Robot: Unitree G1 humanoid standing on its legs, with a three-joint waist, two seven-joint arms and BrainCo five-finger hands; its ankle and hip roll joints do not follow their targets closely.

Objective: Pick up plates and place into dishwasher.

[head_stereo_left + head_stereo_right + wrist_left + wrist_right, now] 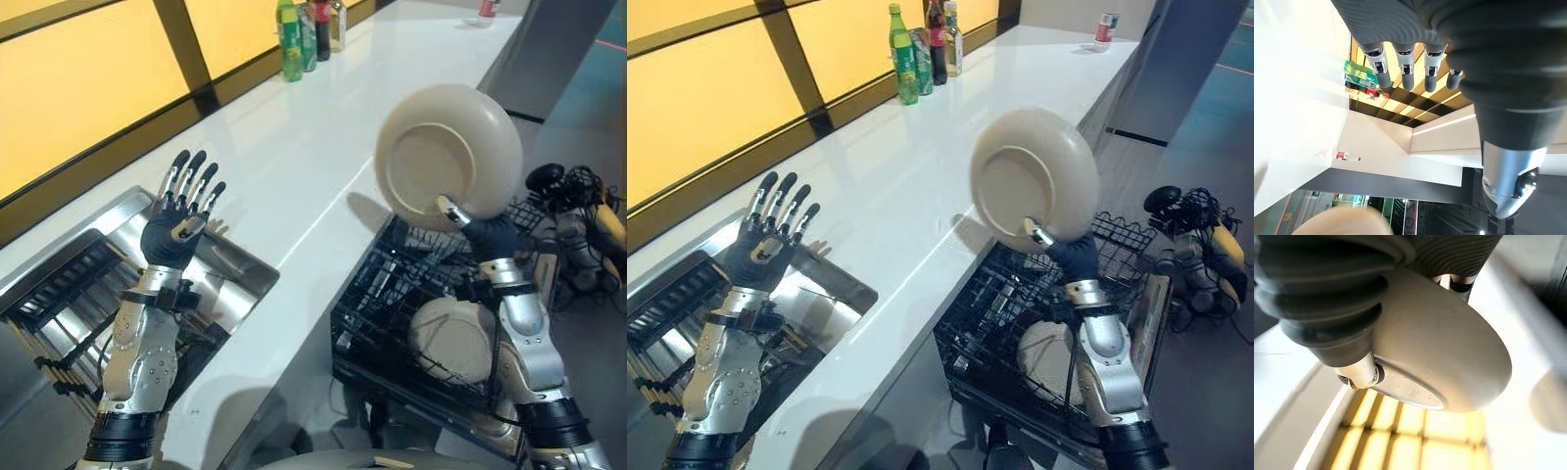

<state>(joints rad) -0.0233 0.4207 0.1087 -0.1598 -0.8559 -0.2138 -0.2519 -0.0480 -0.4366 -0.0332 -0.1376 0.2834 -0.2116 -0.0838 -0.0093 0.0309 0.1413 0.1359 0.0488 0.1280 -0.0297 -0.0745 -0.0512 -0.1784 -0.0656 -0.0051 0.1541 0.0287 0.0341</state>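
A cream plate (451, 155) is held up on edge above the black dishwasher rack (377, 294), its underside towards me. My right hand (480, 230) is shut on its lower rim, thumb on the underside; the same plate (1440, 347) shows close up in the right wrist view. A second cream plate (453, 338) stands in the rack below it. My left hand (176, 225) is raised over the steel sink (240, 264) with fingers (1405, 73) straight and nothing in it.
The white counter (294, 147) runs away from me between sink and rack. Several bottles (921, 49) stand at its far window side, and a can (1105, 27) at the far end. A dark dish rack (59, 294) lies in the sink's left part.
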